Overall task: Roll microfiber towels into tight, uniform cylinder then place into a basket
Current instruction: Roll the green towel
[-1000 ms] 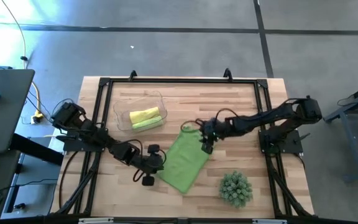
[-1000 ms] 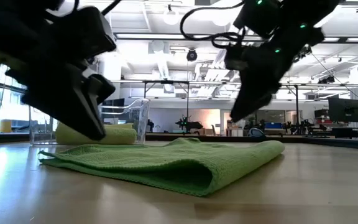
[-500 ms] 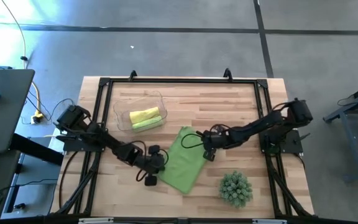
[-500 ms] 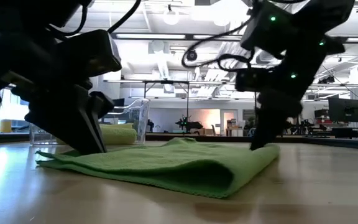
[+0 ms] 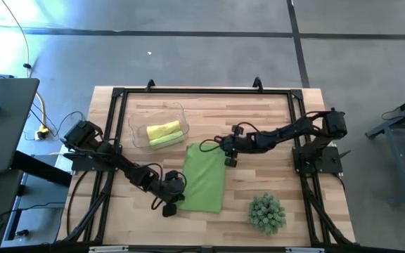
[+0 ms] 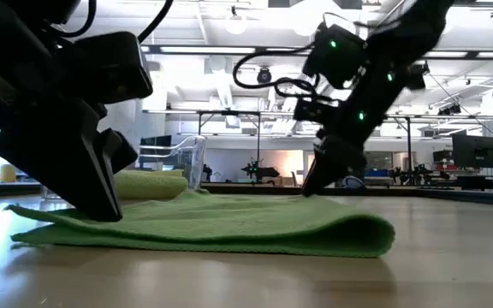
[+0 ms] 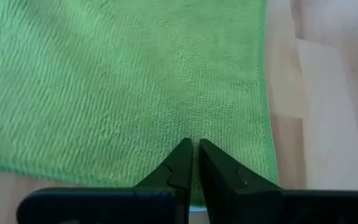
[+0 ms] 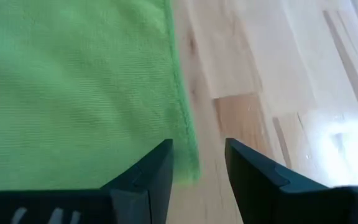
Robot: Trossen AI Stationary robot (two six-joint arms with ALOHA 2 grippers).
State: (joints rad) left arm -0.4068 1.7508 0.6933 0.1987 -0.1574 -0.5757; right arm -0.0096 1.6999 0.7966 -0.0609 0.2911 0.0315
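The green towel (image 5: 204, 178) lies flat on the surface (image 5: 273, 119), between the two tools. The left tool (image 7: 194, 163) is clenched on the towel's near edge. The right tool (image 8: 197, 163) is partly open over the far corner. The towel looks soft, light and floppy, so I would grip its edges. Two rolled towels (image 5: 164, 133) sit in the basket (image 5: 139, 116) beyond the left tool.
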